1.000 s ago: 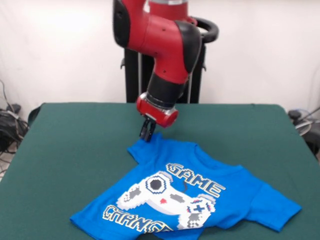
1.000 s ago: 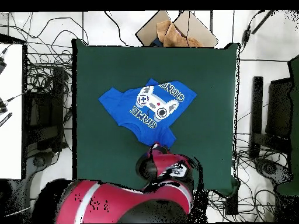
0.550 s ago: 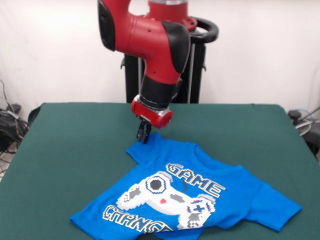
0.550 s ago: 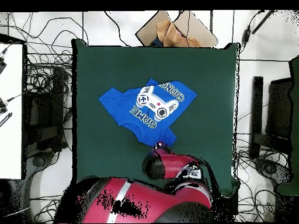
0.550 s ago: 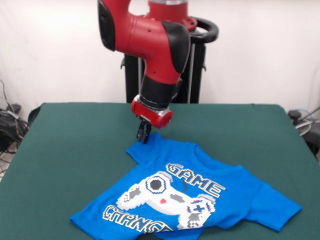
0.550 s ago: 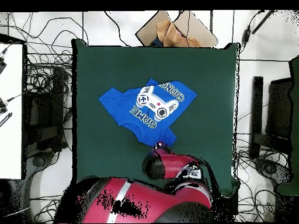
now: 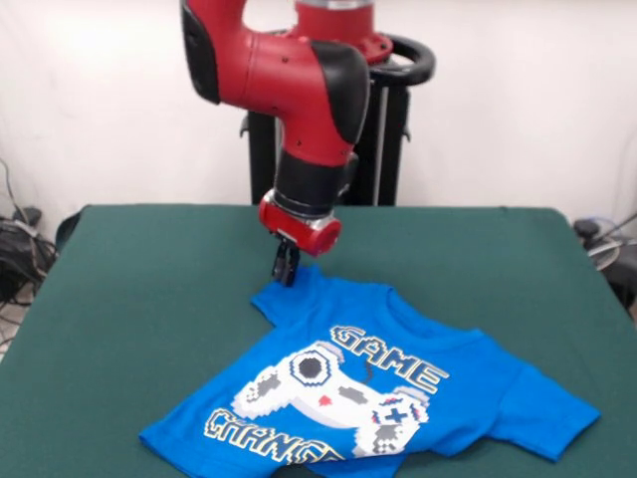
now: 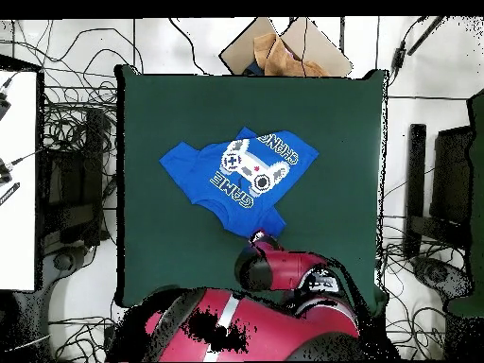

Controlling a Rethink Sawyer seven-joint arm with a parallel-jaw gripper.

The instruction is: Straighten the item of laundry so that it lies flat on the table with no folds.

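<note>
The tabletop (image 7: 149, 279) carries the T-shirt (image 7: 398, 398) print-up toward its front edge, sleeve and hem corners skewed, not yet flat. My gripper (image 7: 287, 267) is pinched on the shirt's far corner, apparently a bunched sleeve, placed there to draw it outward.

T-shirt (image 7: 378, 383) on table (image 7: 149, 269) (near edge), gripper (image 7: 286, 267) at its far corner

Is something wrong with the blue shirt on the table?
Yes. The blue shirt lies crooked and bunched on the green table, its far corner pulled into a point at the gripper, so it isn't flat.
</note>
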